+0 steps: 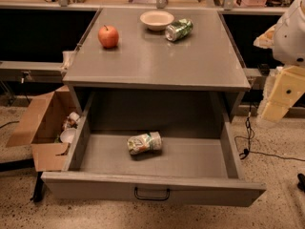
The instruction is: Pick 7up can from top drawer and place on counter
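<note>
On the floor at the far left, an open brown cardboard box (40, 128) sits beside the grey cabinet (234, 104). It holds a few pale cup-like items (70, 128) too small to identify, and is probably a bin for spare props, kept out of the way. Above it, the smooth, flat, grey square surface (157, 63) of the cabinet carries three things near its back edge. A round red apple (108, 36) stands on the left and a shallow cream bowl (157, 19), which looks empty, is in the middle. Just right of the bowl, a darker, shiny green can (178, 29) lies on its side. Their crowding toward the back leaves the front half of the surface bare, which I judge a convenient landing place for the task's object.

Below, the wide, deep grey top drawer (152, 189) with its small black wire handle (152, 193) stands pulled well out, so its inside is open from above. Its only content is the small pale 7up can (144, 143) with green patches, lying on its side on the drawer floor near the middle, well apart from every wall. Lying so, it could roll when touched.

At the far right, the pale cream end effector (279, 101) hangs beside the cabinet, outside the top drawer and well apart from the 7up can. It is spread wide open.
</note>
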